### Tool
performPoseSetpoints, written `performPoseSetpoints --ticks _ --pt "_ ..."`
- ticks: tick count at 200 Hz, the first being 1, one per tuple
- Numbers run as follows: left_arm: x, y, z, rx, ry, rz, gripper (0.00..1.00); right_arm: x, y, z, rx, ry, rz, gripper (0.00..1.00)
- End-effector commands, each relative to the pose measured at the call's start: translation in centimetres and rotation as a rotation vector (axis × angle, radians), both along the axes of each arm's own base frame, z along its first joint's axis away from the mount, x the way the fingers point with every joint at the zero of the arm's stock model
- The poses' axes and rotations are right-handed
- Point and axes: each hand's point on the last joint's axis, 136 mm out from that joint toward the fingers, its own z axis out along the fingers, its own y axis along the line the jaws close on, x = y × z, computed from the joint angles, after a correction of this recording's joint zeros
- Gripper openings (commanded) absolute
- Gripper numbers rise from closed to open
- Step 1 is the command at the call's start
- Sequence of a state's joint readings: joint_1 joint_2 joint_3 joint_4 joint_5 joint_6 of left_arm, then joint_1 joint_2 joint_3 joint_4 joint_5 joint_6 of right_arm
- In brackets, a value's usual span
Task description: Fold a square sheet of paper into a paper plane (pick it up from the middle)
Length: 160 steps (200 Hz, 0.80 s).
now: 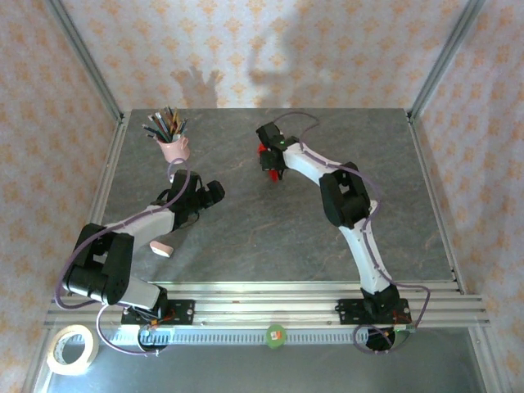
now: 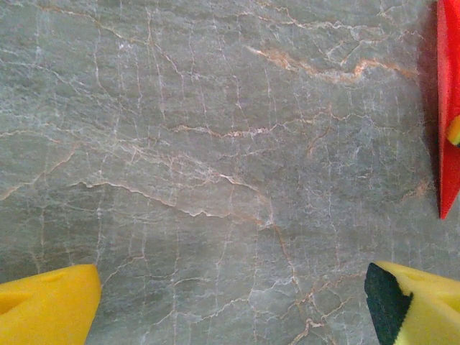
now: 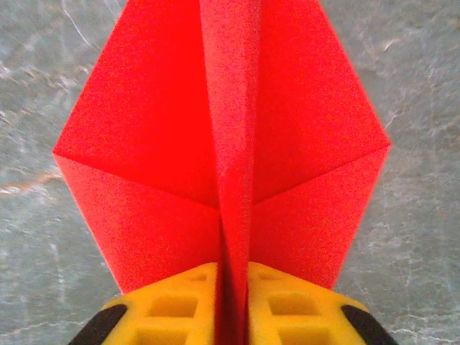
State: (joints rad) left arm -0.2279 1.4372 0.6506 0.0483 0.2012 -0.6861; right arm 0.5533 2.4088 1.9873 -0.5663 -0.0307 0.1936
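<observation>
Red paper plane (image 3: 230,144): middle fold pinched between right fingers (image 3: 172,305), wings spread over marbled surface (image 2: 215,144).
Left fingers (image 2: 43,305): wide apart, empty; plane's edge at far right.
Top view: red peeks beside right wrist.

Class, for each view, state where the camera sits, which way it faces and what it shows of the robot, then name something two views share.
Top external: above and behind the bases, looking down on the grey marble table; both arms whole.
Left wrist: on the left arm, facing the tabletop; open left gripper, yellow fingertips.
Right wrist: on the right arm, facing the red folded paper plane; right gripper pinches its upright fold.
Shared: all three show the plane.
</observation>
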Motion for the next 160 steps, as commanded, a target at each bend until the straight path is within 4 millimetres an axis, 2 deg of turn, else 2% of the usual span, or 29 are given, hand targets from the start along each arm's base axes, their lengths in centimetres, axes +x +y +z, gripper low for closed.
performPoseSetpoints --ticks 1,76,118,160 --pt "-0.4 0.3 -0.7 0.005 0.018 -0.004 0.96 -0.4 -0.7 -0.6 -0.017 0.046 -0.032 0.17" --pt "-0.2 0.2 -0.7 0.003 0.019 -0.003 0.97 -0.5 -1.4 -2.1 -0.035 0.069 -0.070 0.23" --pt "-0.2 0.2 -0.7 0.007 0.021 -0.008 0.97 -1.0 -2.0 -3.4 -0.056 0.078 -0.086 0.30" --pt "-0.1 0.2 -0.6 0.011 0.020 -0.008 0.97 -0.8 -2.6 -3.8 -0.086 0.058 -0.093 0.38"
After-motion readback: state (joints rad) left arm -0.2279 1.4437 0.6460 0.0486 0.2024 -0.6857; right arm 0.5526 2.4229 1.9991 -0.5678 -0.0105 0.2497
